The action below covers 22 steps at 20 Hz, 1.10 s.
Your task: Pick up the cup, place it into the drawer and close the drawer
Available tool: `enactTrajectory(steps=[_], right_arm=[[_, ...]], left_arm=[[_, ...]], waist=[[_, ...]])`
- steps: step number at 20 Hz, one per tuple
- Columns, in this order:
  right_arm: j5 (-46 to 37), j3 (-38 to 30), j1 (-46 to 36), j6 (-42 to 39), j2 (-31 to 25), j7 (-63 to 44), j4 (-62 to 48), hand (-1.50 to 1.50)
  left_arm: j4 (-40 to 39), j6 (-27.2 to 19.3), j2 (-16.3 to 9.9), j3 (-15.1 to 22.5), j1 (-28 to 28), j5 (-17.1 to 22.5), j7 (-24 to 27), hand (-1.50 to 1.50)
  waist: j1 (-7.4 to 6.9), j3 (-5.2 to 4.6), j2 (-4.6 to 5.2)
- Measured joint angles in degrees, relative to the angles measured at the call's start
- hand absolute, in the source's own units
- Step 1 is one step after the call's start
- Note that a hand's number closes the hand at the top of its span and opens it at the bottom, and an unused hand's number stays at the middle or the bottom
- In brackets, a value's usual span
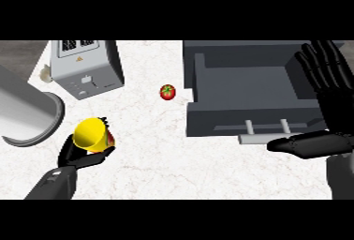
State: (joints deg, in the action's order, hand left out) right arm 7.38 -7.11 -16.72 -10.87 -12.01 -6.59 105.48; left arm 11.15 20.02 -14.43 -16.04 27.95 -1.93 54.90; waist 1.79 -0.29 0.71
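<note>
left hand [81, 157] gripping cup [91, 133], drawer [252, 89] open

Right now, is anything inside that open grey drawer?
The drawer shows only its bare grey floor. The right hand covers its right edge, so that strip is unseen. The yellow cup is in the left hand.

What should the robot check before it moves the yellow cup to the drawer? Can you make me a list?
1. Cup held: ok. The left robot hand has its fingers curled round the yellow cup.
2. Drawer open: ok. The grey drawer is pulled out, inside showing.
3. Room in the drawer: ok. Nothing shows inside it.
4. Path across the counter: not ok yet. The tomato lies between cup and drawer, so go over or past it.
5. Right robot hand out of the way: cannot tell. It is open beside the drawer's right side and may overlap the edge.
6. Drawer handle free for closing: not ok yet. The right hand's thumb overlaps its right end.
</note>
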Motion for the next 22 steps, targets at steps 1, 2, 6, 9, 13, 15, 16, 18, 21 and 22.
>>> enactTrajectory(steps=[1, 2, 6, 9, 13, 15, 16, 18, 21, 22], right_arm=[[0.0, 0.0, 0.1, 0.0, 0.0, 0.0, 0.1, -1.50], [0.1, -0.1, -0.2, -0.1, -0.2, -0.1, 0.0, -1.50], [0.7, -1.1, -1.5, -0.2, -0.9, -0.7, -0.7, -1.50], [0.5, -0.5, -1.1, 0.1, -0.6, -1.7, 0.5, -1.50], [1.1, -1.2, -0.5, -0.2, -0.8, -1.4, 0.5, -1.50], [1.1, -1.4, -0.8, -0.2, -0.8, -1.1, 0.0, -1.50], [1.0, -1.4, -0.6, -0.1, -0.7, -0.8, -0.1, -1.50], [1.0, -1.3, 0.0, -0.6, -0.8, -0.5, -0.1, -1.50], [0.6, -1.0, 0.7, -0.3, -0.6, -0.9, 0.8, -1.50], [0.7, -1.3, 1.3, -0.4, -0.6, -0.3, 0.8, -1.50]], left_arm=[[0.8, -0.8, 0.4, 0.1, -0.4, -0.1, 1.2, 1.50], [1.5, -1.5, 0.4, 0.0, 0.1, -0.1, 1.7, 1.50], [3.8, -8.3, 1.1, -0.5, 0.1, -0.6, 5.1, 1.50], [4.9, -10.4, 1.2, -2.1, 0.1, 0.5, 6.6, 1.50], [5.3, -14.3, 4.1, -5.2, 0.0, 2.9, 8.4, 1.50], [5.7, -14.6, 4.8, -6.3, 0.5, 4.1, 8.7, 1.50], [6.1, -14.5, 5.3, -6.4, 1.0, 4.3, 8.7, 1.50], [7.3, -14.1, 6.2, -6.2, 2.4, 4.6, 8.5, 1.50], [9.2, -13.4, 7.2, -5.1, 5.6, 4.4, 7.4, 1.50], [10.2, -13.2, 7.6, -4.4, 6.2, 4.1, 6.8, 1.50]], waist=[[-0.07, 0.00, -0.03], [-0.03, -0.01, 0.01], [-0.16, 0.02, 0.02], [-0.27, 0.04, -0.12], [-0.29, 0.07, -0.12], [-0.47, 0.09, -0.16], [-0.52, 0.10, -0.19], [-0.59, 0.13, -0.29], [-0.69, 0.18, -0.46], [-0.89, 0.21, -0.56]])
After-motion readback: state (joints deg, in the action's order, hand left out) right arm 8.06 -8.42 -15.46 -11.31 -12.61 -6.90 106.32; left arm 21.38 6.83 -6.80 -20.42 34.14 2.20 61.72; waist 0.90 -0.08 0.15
